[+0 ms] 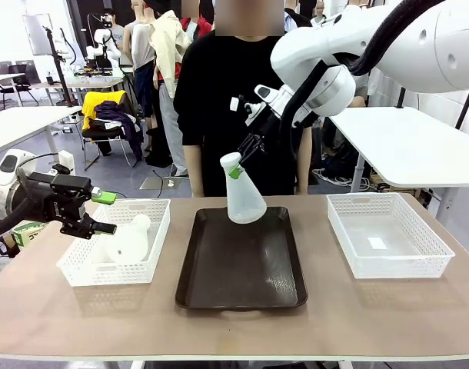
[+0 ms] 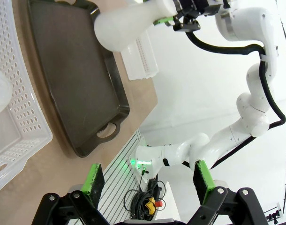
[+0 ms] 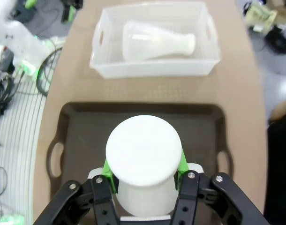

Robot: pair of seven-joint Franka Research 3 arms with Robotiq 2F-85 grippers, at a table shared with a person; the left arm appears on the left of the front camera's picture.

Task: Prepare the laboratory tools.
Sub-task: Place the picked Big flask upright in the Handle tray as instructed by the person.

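My right gripper (image 1: 236, 167) is shut on the neck of a frosted white conical flask (image 1: 245, 201). The flask hangs tilted over the far end of the dark brown tray (image 1: 242, 269). In the right wrist view the same flask (image 3: 144, 150) sits between the green pads (image 3: 109, 177), with the tray (image 3: 86, 122) below it. A second flask (image 1: 127, 242) lies on its side in the white mesh basket (image 1: 154, 231) at the left, seen also as the flask (image 3: 157, 46) in the basket (image 3: 101, 61). My left gripper (image 1: 104, 213) stands open beside that basket's left edge, with nothing between its pads (image 2: 94, 180).
Another white mesh basket (image 1: 388, 238) stands at the right of the tray. A person in black stands at the far side of the table, behind the tray. Bare tabletop runs along the near edge.
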